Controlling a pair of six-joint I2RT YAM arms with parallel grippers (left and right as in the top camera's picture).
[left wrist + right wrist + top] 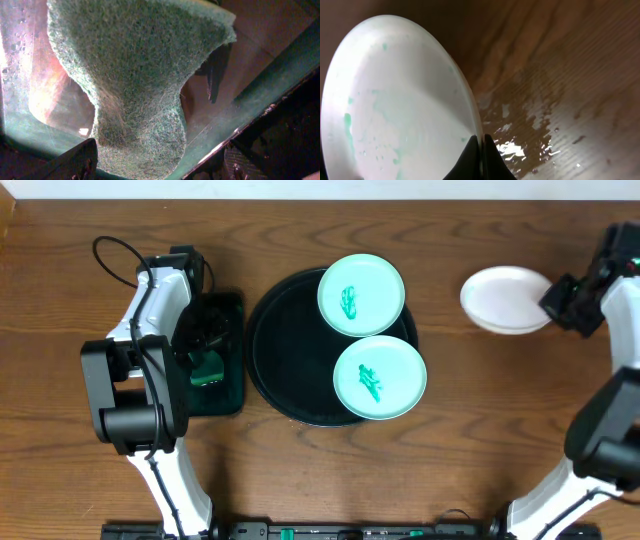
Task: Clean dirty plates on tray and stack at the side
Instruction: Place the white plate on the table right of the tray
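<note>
Two pale turquoise plates, one at the back (361, 295) and one at the front (380, 377), lie on the right half of the round black tray (278, 350), each with a teal smear in the middle. The white plate (505, 298) is held up above the bare wood at the right; it shows faint green streaks in the right wrist view (395, 100). My right gripper (555, 302) (482, 150) is shut on its right rim. My left gripper (205, 365) (157, 167) is open low over a green scouring pad (135, 75), which lies between its fingers.
The scouring pad sits in a rectangular dark green tray (232, 310) left of the black tray. Wet patches (520, 145) shine on the wood beside the white plate. The left arm stands over the green tray.
</note>
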